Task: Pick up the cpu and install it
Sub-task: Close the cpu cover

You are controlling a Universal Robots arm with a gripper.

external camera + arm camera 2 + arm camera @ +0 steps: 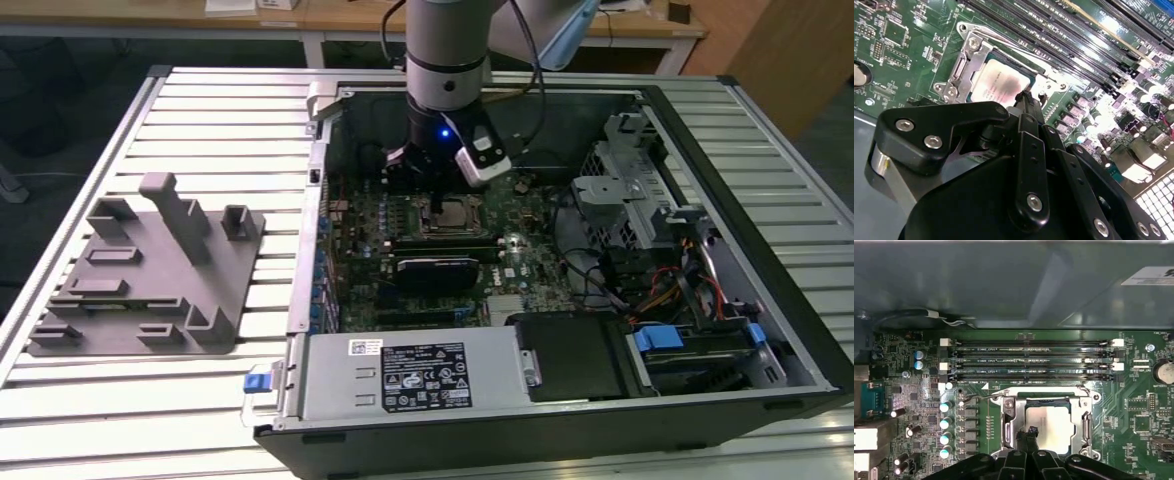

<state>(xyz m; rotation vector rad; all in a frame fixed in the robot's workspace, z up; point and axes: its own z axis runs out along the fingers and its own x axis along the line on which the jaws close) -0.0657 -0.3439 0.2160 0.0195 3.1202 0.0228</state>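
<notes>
The cpu [1051, 426], a silvery-white square chip, lies flat inside the metal socket frame [1007, 416] on the green motherboard [534, 255]. In the second wrist view the cpu [996, 85] shows just beyond my black fingers. My gripper [1028, 434] hangs straight down over the socket, its tips drawn together at one edge of the chip. The fingers look shut with nothing between them. In the exterior view the gripper [438, 197] stands inside the open computer case, right above the cpu [458, 214].
Memory slots [1029, 360] run beside the socket. A row of capacitors [946, 422] stands on another side. The case holds a power supply [414, 375] at the front and a drive cage [627, 180] on the exterior view's right. A grey fixture block [147, 270] lies on the table at its left.
</notes>
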